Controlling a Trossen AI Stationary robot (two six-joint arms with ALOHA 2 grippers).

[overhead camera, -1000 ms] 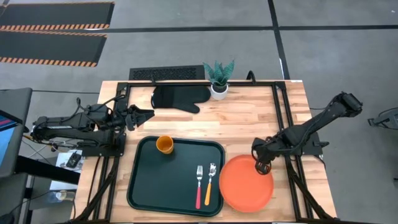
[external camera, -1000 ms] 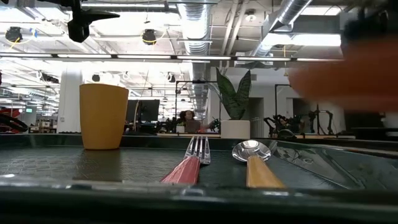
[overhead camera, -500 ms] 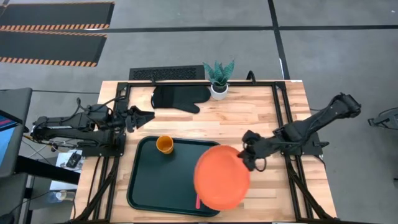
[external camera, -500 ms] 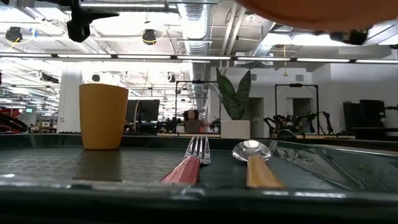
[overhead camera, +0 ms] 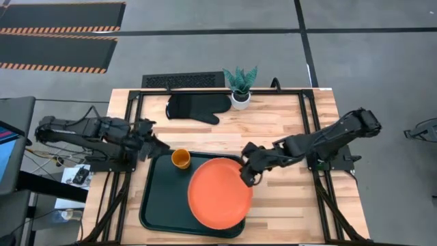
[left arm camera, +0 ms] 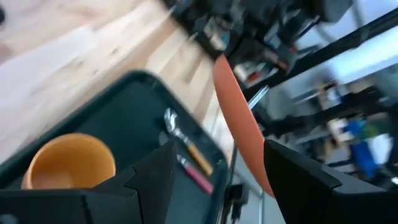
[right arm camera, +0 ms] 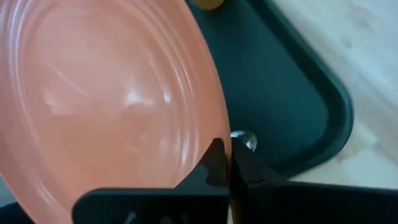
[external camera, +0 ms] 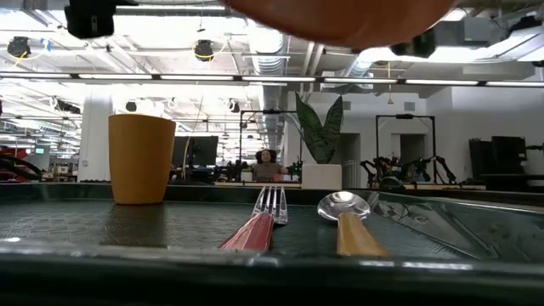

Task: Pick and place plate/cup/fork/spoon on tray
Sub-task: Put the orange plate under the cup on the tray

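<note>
The orange plate [overhead camera: 217, 195] hangs above the dark green tray [overhead camera: 156, 201], held by my right gripper [overhead camera: 245, 175] at its right rim. It covers the fork and spoon in the high view. In the low view the red-handled fork [external camera: 259, 225] and orange-handled spoon [external camera: 350, 228] lie flat on the tray, with the plate's underside [external camera: 340, 17] overhead. The orange-yellow cup [overhead camera: 180, 158] stands upright in the tray's far left corner. My left gripper [overhead camera: 161, 147] is open and empty just left of the cup, by the tray's far left corner. My right gripper pinches the plate's rim [right arm camera: 217, 138] between its two fingers, one finger [right arm camera: 214, 163] on the upper face and the other below. It comes from the table's right side, slanting down. The plate is lifted clear above the tray, over the fork and spoon.
A black oven mitt [overhead camera: 198, 107] and a white pot with a green plant [overhead camera: 240, 94] sit at the table's far side. Bare wood [overhead camera: 293, 208] lies right of the tray.
My right gripper has lifted the plate off the table right of the tray and carried it toward the left edge, over the tray, fork and spoon. My left gripper has moved toward the near edge, closer to the cup.
</note>
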